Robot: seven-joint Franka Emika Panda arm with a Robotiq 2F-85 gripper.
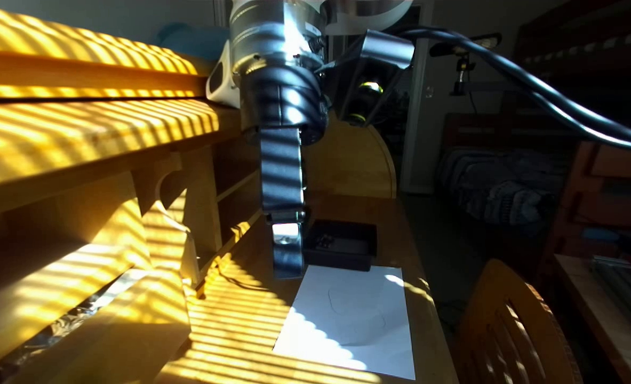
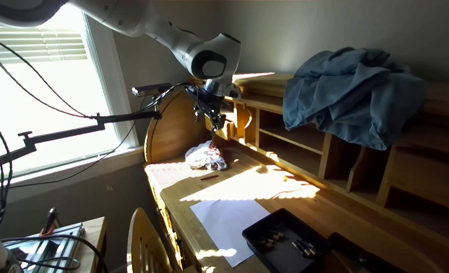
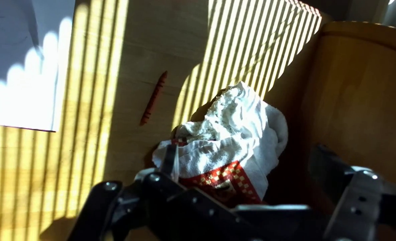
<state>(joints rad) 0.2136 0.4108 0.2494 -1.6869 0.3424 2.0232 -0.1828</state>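
A crumpled white cloth with a red and yellow checked patch lies on the desk in the wrist view point(image 3: 248, 147); it also shows in an exterior view point(image 2: 199, 156). My gripper point(image 3: 248, 159) is open, with its fingers wide apart. The left finger overlaps the cloth's left edge and the right finger is over the dark gap beside it. In an exterior view the gripper point(image 2: 213, 131) points down well above the cloth; it does not touch it. In an exterior view only one finger side of the gripper point(image 1: 287, 256) shows. A red crayon point(image 3: 153, 97) lies beside the cloth.
White paper point(image 1: 358, 320) lies on the desk, with a black tray point(image 1: 342, 261) holding small items beyond it. Wooden shelves point(image 2: 290, 137) line the back, and blue cloth point(image 2: 353, 94) hangs over them. A curved wooden side panel point(image 3: 365, 90) stands near the gripper. A chair point(image 1: 507, 325) is alongside.
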